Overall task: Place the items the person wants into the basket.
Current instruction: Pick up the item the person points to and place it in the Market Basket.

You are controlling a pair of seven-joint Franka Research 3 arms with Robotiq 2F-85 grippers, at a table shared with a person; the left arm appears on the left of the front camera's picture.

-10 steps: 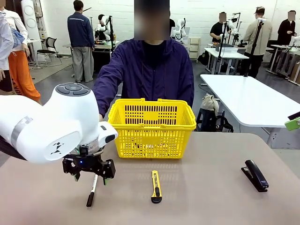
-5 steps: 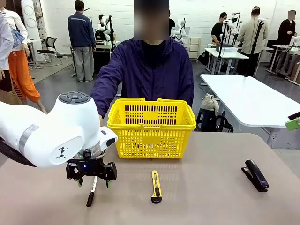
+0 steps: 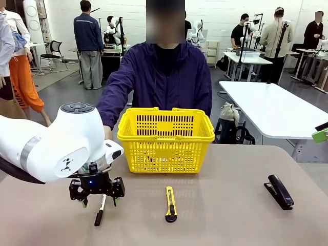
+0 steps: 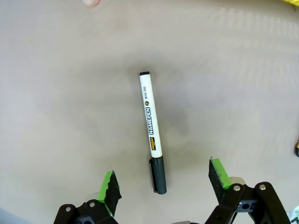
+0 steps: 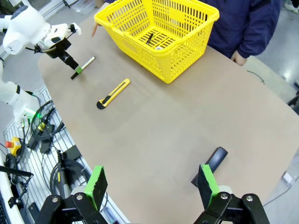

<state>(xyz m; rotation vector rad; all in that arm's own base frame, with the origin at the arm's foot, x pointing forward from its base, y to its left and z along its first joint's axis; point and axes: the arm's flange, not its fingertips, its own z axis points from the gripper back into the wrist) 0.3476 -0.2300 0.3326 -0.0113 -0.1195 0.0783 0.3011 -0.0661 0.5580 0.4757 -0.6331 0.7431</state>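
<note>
A white marker [image 4: 151,119] with a black cap lies flat on the brown table; in the front view the marker [image 3: 100,209] sits left of the middle. My left gripper [image 3: 97,199] hovers just above it, open, and in the left wrist view the left gripper [image 4: 164,184] has its green pads on either side of the cap end without touching. The yellow basket [image 3: 165,138] stands at the far side in front of the person [image 3: 159,82]. A thin dark pen [image 5: 149,38] lies on the basket [image 5: 140,44] floor. My right gripper [image 5: 152,184] is open and high above the table, holding nothing.
A yellow-and-black utility knife [image 3: 170,204] lies in front of the basket. A black stapler [image 3: 279,191] rests near the right edge. A fingertip [image 4: 91,2] of the person shows beyond the marker. Bare table lies between knife and stapler.
My left gripper has come down closer to the marker, staying open. The marker, knife, stapler and basket have not moved.
</note>
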